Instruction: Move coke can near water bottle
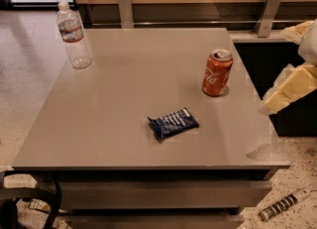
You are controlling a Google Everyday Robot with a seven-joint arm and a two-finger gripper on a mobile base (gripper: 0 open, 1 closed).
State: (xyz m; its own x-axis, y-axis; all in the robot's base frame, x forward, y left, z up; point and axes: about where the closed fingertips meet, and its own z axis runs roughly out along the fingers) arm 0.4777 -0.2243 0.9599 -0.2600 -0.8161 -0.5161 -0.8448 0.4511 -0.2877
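Note:
The coke can (217, 73), red-orange with white script and a silver top, stands upright on the right side of the grey table (119, 124). The water bottle (73, 35), clear with a white cap and a red-and-white label, stands upright at the table's far left corner, far from the can. My gripper (275, 102) is a cream-coloured part at the right edge of the view, beyond the table's right edge and a little right of the can. It holds nothing that I can see.
A dark blue snack packet (173, 123) lies near the table's middle, in front of the can. Metal railing posts (125, 8) stand behind the table. A black-and-white rod (282, 204) lies on the speckled floor at the lower right.

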